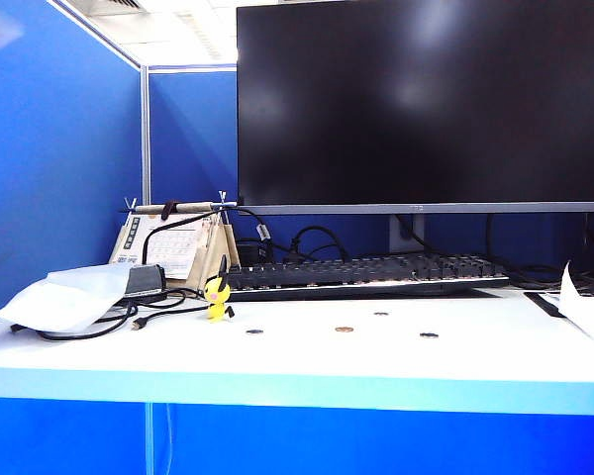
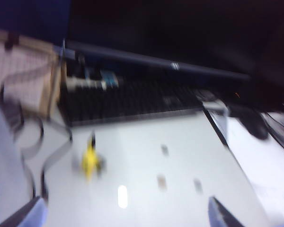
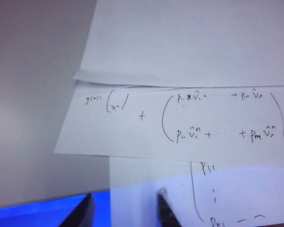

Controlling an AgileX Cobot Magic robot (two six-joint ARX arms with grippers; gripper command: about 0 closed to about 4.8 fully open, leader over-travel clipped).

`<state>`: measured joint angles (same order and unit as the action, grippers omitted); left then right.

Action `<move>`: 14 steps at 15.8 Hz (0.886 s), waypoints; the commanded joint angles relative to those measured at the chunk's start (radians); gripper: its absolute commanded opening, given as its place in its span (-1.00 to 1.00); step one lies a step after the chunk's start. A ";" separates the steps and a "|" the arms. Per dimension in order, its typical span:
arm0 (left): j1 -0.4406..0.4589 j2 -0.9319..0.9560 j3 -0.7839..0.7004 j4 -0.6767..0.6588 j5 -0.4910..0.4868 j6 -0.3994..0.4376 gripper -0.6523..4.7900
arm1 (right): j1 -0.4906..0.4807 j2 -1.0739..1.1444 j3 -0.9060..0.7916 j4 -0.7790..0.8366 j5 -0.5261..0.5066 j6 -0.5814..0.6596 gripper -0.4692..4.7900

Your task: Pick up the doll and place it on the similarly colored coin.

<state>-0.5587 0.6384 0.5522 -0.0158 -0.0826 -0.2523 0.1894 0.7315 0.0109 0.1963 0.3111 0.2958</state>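
The yellow doll (image 1: 218, 297) (image 2: 90, 160) with black-tipped ears stands upright on the white table, in front of the keyboard's left end. The brass coin (image 1: 345, 329) (image 2: 161, 181) lies flat to the doll's right, apart from it. My left gripper (image 2: 125, 218) is open wide with nothing between its fingers; it hovers over the table on the near side of the doll and coin, and that view is blurred. My right gripper (image 3: 124, 208) is open and empty over handwritten paper sheets (image 3: 180, 118) by the table edge. The exterior view shows neither gripper.
Three dark coins (image 1: 254, 332) (image 1: 380, 314) (image 1: 429, 335) lie around the brass one. Behind them are a black keyboard (image 1: 366, 272) and a large monitor (image 1: 424, 99). A desk calendar (image 1: 178, 245), a black cable (image 1: 109, 327) and a white bag (image 1: 64, 297) sit at the left.
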 commanded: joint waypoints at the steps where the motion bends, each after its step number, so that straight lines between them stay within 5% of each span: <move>1: -0.026 0.274 0.053 0.306 -0.104 -0.004 0.93 | 0.001 -0.003 0.003 0.012 0.004 0.003 -0.17; 3: -0.125 0.555 0.053 0.616 -0.296 -0.011 0.92 | 0.001 -0.002 0.003 0.012 0.003 0.003 -0.17; 6: -0.229 0.850 0.087 0.928 -0.399 -0.010 0.92 | 0.001 -0.002 0.003 0.013 0.000 0.003 -0.17; 14: -0.175 1.125 0.222 0.832 -0.547 0.055 0.92 | 0.001 -0.002 0.003 0.013 0.001 0.003 -0.17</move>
<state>-0.7437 1.7535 0.7700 0.8223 -0.6136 -0.2134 0.1902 0.7315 0.0113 0.1959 0.3115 0.2958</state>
